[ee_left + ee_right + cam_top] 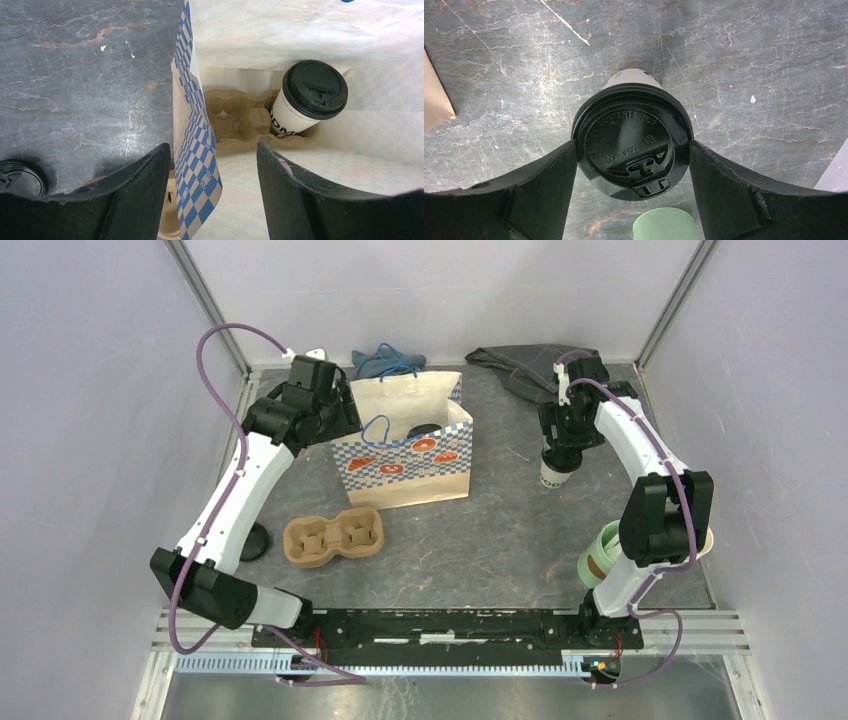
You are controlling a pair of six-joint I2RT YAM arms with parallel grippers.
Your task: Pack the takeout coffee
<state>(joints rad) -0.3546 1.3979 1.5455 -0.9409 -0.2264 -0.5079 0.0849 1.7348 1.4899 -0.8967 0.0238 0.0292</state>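
A takeout coffee (553,472), a white paper cup with a black lid (631,142), sits between my right gripper's (632,147) fingers, which press on the lid's two sides. This is right of the paper bag (405,445), over the table. My left gripper (214,150) is open and straddles the bag's checkered left wall (197,150) at the rim (345,410). Inside the bag a brown cup carrier (235,120) holds another lidded coffee (310,95).
A second brown carrier (333,537) lies in front of the bag. A loose black lid (255,540) lies by the left arm. A mint-green cup (600,555) stands near the right arm's base. A dark cloth (520,370) and a blue item (385,362) lie at the back.
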